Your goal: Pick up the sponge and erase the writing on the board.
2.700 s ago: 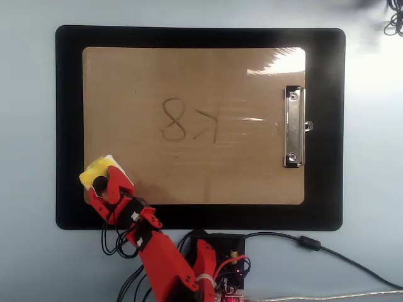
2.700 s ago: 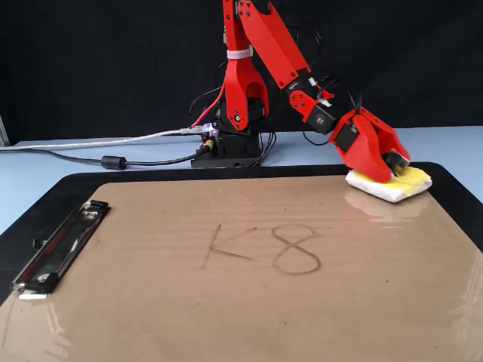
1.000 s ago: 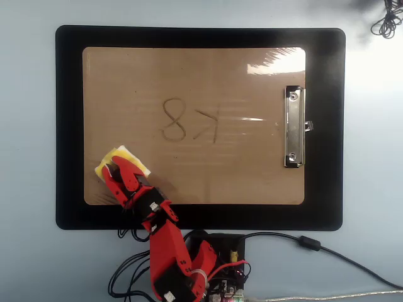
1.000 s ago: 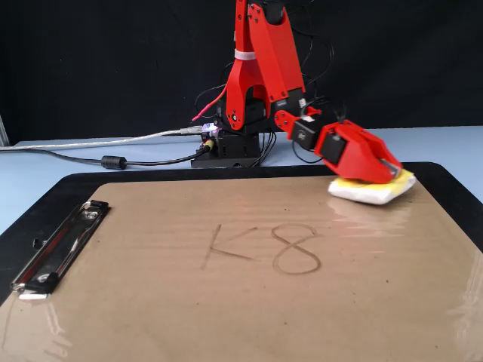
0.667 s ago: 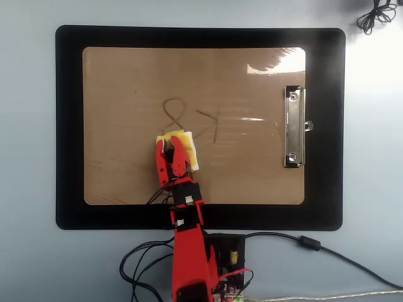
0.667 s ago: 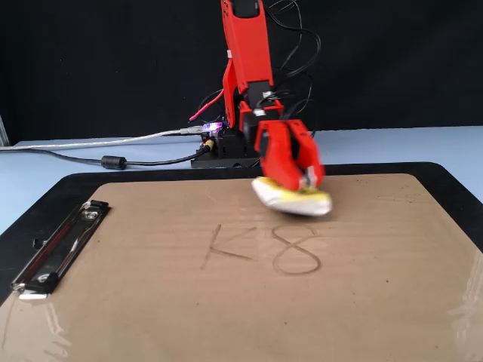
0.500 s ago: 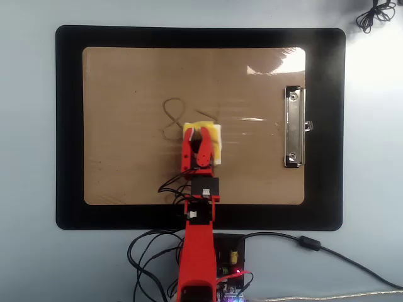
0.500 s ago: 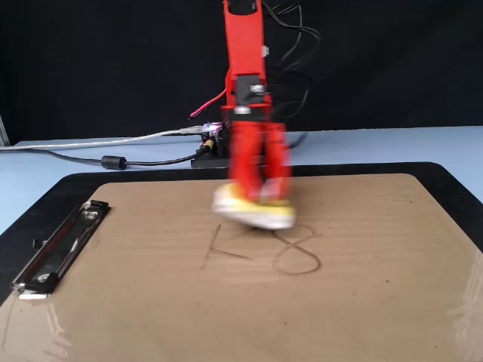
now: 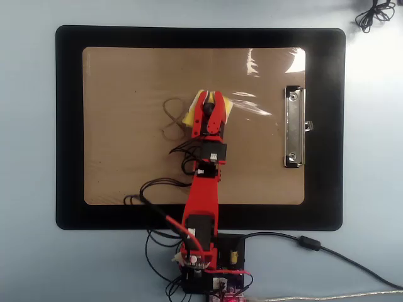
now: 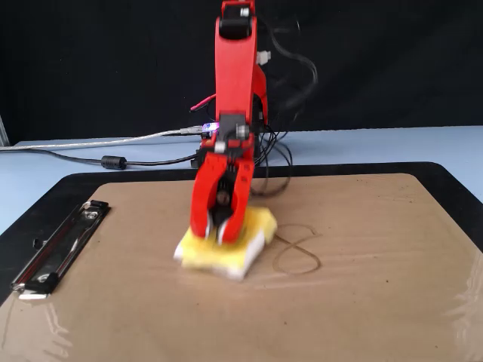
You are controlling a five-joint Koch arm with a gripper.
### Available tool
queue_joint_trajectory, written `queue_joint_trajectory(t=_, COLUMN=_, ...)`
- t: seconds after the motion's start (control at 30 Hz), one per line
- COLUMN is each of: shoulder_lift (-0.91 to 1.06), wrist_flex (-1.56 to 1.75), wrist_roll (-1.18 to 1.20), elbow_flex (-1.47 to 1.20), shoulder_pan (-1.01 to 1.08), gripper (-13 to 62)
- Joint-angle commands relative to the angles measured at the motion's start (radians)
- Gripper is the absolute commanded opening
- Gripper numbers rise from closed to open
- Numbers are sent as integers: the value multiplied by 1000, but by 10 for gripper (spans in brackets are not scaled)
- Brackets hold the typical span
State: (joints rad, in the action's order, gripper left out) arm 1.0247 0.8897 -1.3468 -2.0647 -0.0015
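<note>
Near the middle of the board (image 9: 126,163), a touch toward 12 o'clock in the overhead view, the sponge (image 9: 192,113) lies flat on the brown surface with the red arm stretched out over it from 6 o'clock. The gripper (image 10: 223,232) stands almost upright on the sponge in the fixed view, its jaws clamped together at the sponge's centre, presumably on the knob, which they hide.

As to progress: the pick-up is done and the wiping is under way. Of the writing (image 9: 172,118), only the figure 8 shows, just beside the sponge at its 9 o'clock in the overhead view; where a second character would sit, the sponge now covers the surface, so I cannot tell whether that mark is gone. By my judgement roughly half the erasing is left, the 8 at least.

The sponge is a soft, squarish pad, yellow on top with a white layer beneath, slightly squashed under the jaws. A glossy clear film covers the brown board and throws bright wrinkled glare near the silver metal clip (image 9: 293,128) at 3 o'clock. The board rests on a larger matte black mat (image 9: 69,126), which lies on the pale blue counter (image 9: 28,157). Thin black cables loop from the arm onto the board.
</note>
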Motion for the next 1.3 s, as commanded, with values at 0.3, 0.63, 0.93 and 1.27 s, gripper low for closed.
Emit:
queue_joint_trajectory(t=0.3, shoulder_lift=538, wrist_flex=-81, wrist_roll=-14, elbow_flex=-563, shoulder_pan=20, gripper=-78)
queue_joint_trajectory(t=0.63, shoulder_lift=-55, wrist_flex=-107, wrist_roll=-9, elbow_flex=170, shoulder_pan=78, gripper=-78)
queue_joint_trajectory(t=0.93, shoulder_lift=632, wrist_flex=-232, wrist_roll=-43, elbow_flex=-522, shoulder_pan=-21, gripper=-78)
queue_joint_trajectory(t=1.27, shoulder_lift=321, wrist_flex=-336, wrist_roll=-81, elbow_flex=-167, shoulder_pan=-126, gripper=-78)
